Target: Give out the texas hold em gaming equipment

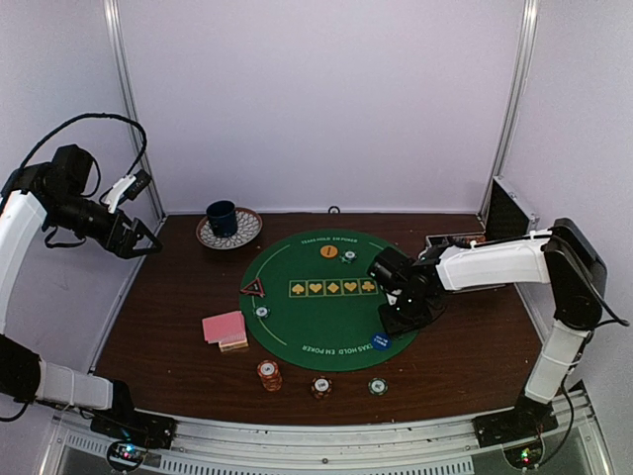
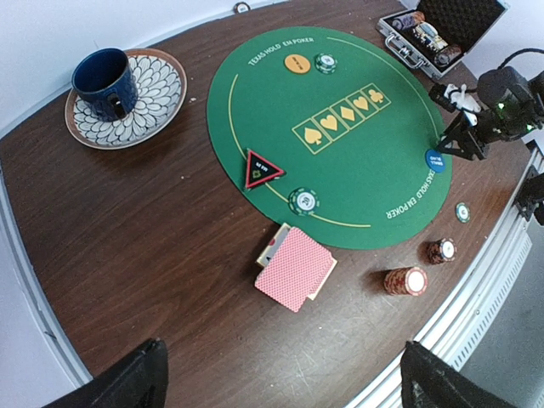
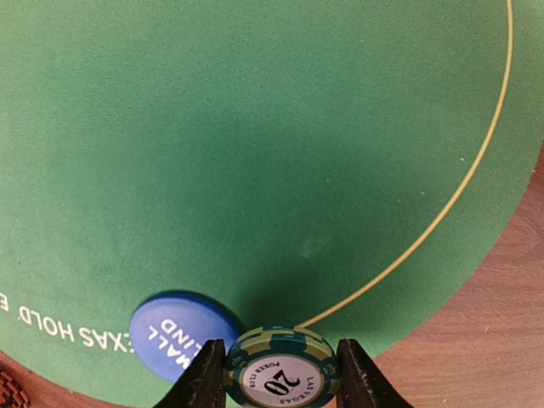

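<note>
The right gripper [image 3: 280, 374] clamps a green chip [image 3: 281, 371] above the green mat [image 3: 255, 153], near its front-right edge; left gripper [image 2: 280, 382] jaws stand apart.

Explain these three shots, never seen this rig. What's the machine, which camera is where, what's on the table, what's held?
Two robot arms are bolted at the near edge of a brown table. The wide shot looks down from above and behind them. The other two come from cameras on each wrist.

The left gripper hangs open over the table's left edge, holding nothing. The right gripper is shut on a green chip marked 20, face showing between its fingers, just above the mat beside the blue button.

On the mat: an orange button, two more green chips, a triangular marker. Off it: pink-backed cards, two orange chip stacks, another green chip, a cup on a saucer, and an open case holding chips.
</note>
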